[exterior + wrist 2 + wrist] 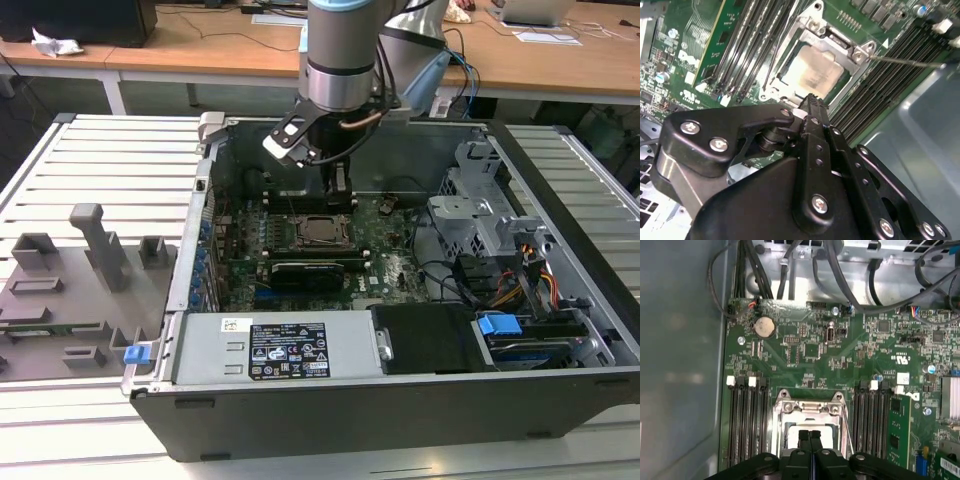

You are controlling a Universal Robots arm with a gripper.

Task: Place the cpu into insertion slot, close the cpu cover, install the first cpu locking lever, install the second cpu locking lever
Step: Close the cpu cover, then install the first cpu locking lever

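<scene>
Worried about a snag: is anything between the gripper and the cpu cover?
Nothing visible. The shut gripper hangs close over the cpu cover, which lies down around the cpu; no cable crosses the gap.

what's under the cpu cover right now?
The cpu shows through the cut-out of the cpu cover. The centre of the insertion slot is hidden beneath the cpu.

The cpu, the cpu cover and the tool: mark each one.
cpu (812, 75), second wrist view, middle of its metal top.
cpu cover (837, 44), second wrist view, frame edge beside the cpu.
tool (810, 434), first wrist view, between its fingertips.
</scene>
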